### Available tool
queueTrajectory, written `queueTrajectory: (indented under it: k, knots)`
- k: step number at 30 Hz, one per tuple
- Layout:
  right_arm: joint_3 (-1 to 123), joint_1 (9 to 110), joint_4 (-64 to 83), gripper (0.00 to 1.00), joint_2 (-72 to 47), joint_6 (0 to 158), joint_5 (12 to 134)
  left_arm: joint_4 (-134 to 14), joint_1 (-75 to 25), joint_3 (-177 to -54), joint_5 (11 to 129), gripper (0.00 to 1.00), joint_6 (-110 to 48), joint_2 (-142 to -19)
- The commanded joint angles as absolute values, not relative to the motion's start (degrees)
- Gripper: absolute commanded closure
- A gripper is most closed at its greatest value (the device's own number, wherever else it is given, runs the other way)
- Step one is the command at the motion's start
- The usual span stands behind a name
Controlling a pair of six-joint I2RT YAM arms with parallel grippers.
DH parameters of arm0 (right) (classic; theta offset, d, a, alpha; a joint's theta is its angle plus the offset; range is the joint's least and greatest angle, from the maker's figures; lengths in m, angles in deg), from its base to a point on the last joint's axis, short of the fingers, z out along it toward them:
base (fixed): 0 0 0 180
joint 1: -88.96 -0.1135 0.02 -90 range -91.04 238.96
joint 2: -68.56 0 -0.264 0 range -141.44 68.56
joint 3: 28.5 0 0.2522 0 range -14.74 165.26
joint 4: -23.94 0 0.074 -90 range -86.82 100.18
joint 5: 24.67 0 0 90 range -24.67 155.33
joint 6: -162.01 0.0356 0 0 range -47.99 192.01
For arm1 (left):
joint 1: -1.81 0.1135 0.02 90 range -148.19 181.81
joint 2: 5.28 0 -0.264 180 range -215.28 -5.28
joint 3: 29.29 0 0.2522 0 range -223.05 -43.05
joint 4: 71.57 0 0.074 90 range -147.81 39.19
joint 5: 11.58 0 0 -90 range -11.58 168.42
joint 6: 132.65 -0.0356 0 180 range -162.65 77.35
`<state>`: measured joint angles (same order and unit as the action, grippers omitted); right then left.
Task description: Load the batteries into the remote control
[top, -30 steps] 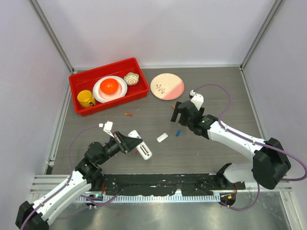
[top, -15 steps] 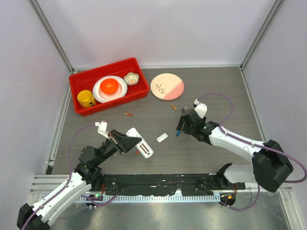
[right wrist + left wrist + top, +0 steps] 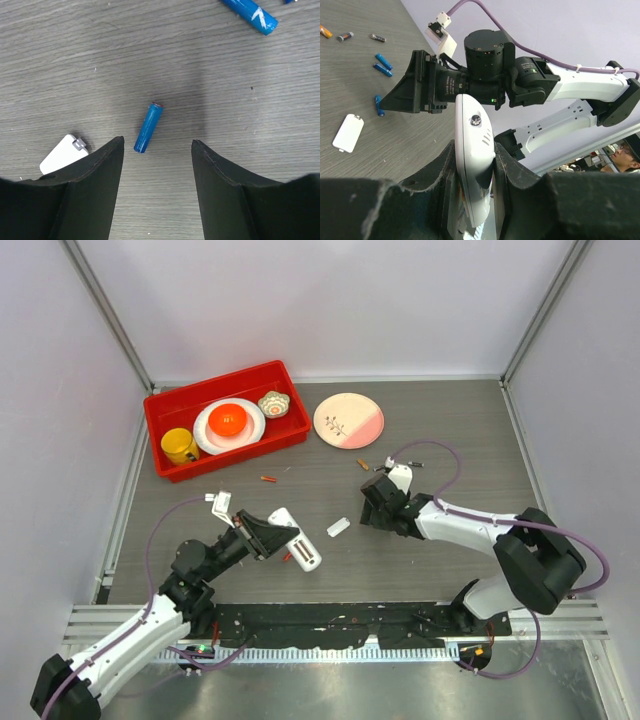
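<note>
My left gripper is shut on the white remote control, clamping it near its middle edge-on; from above, the remote control angles out of that gripper above the table. My right gripper is open, low over the table, with a blue battery lying flat just beyond its fingertips, nearer the left finger. From above, that gripper hides this battery. More blue batteries lie nearby, and another one lies farther out.
A loose white cover piece lies between the arms. Small red and orange cells are scattered toward the back. A red bin with a cup, plate and bowl, and a pink plate, stand at the back.
My right gripper has come down and toward the left arm over the blue battery, and its jaws have narrowed. The left gripper still holds the remote, barely shifted.
</note>
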<state>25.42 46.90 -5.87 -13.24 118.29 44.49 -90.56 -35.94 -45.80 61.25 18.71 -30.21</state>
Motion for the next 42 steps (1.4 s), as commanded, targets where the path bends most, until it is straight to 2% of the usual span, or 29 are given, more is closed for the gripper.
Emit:
queueTrajectory:
  k: [1,8,18,29,36,42]
  knots:
    - [29.2,46.5,-3.7,0.39,-15.3,118.1,42.5,-94.6,-36.2,-41.6,60.8,1.0,18.4,-28.9]
    - [31.8,46.4,-4.8,0.51,-19.8,116.7,42.9,-93.7,-36.2,-41.2,61.1,1.0,18.1,-28.4]
    - [33.2,44.8,-8.7,0.58,-21.9,115.4,42.0,-93.1,-36.2,-40.8,61.7,1.0,17.7,-28.0]
    - [32.4,43.9,-8.9,0.71,-21.1,112.2,42.0,-93.3,-36.2,-40.5,61.7,1.0,17.4,-28.0]
    - [32.2,43.9,-9.8,0.86,-21.1,110.5,41.3,-93.1,-36.2,-40.3,62.2,1.0,17.4,-27.7]
    - [32.5,43.9,-11.0,0.83,-22.3,110.9,40.8,-93.1,-36.2,-40.3,62.3,1.0,17.5,-28.0]
